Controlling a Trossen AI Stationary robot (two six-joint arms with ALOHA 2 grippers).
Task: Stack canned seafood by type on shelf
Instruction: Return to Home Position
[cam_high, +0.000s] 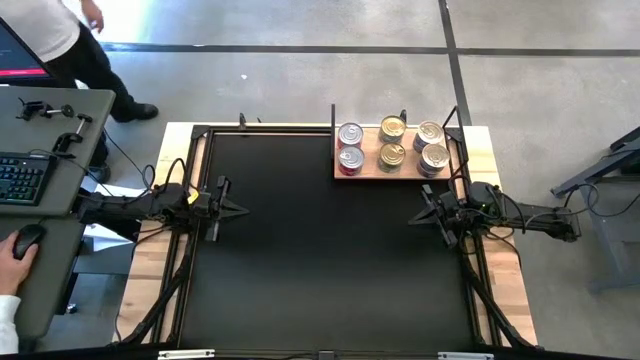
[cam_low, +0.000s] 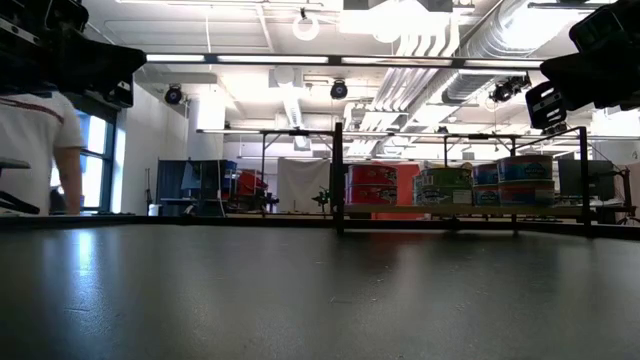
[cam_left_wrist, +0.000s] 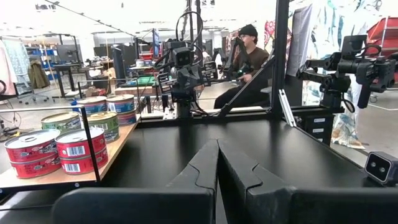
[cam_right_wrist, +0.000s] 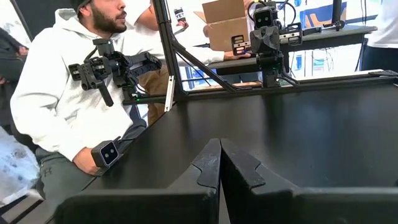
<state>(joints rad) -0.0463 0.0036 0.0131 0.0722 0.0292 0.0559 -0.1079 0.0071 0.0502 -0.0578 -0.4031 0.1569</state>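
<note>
The cans are judged stiff, dense for their size and slick-lidded; hold is best taken across the round sides. All are seen on the shelf, at the counter's right side: 6 stacks of 2, so 12 cans: 4 red, 4 green, 4 blue. The left gripper and right gripper are held over the mat, fingers pressed together, empty.
</note>
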